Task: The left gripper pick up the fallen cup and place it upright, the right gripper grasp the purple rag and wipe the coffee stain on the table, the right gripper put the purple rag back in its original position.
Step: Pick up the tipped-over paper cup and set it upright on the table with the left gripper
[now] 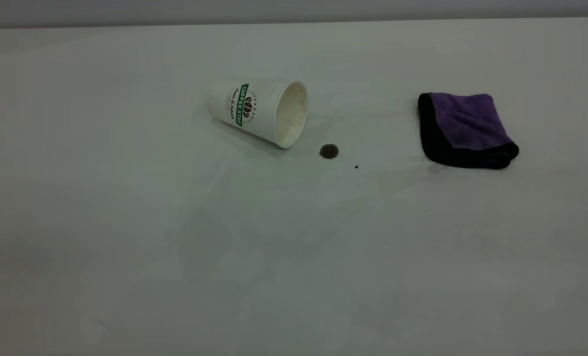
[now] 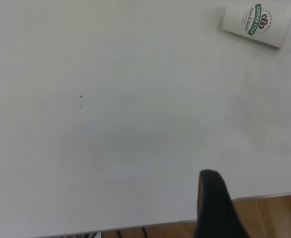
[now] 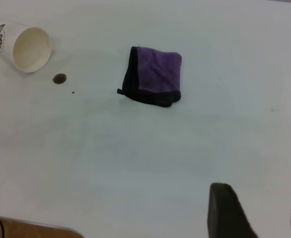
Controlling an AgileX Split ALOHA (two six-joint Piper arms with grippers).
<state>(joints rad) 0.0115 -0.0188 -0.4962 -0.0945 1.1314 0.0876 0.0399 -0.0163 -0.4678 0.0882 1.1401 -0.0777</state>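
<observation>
Coffee stain point(image 1: 329, 151) lies beside the fallen cup's point(image 1: 258, 111) mouth; purple rag point(image 1: 466, 129) well apart. Only wrist views show the hands: right hand point(image 3: 262, 210) open, empty; left hand open.

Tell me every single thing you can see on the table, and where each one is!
white matte table: one, white, fills the view.
white textured paper coffee cup with a green band: one, white and green, lying on its side near the middle, mouth toward the stain.
small round coffee stain: one, dark brown, just beside the cup's mouth, not touching it.
tiny speck: one, black, just past the stain, on the rag's side.
folded plush purple rag with a black edge: one, purple, at the right, apart from the rest.
left gripper: black finger, over the table edge.
right gripper: fingers apart, above bare table.
</observation>
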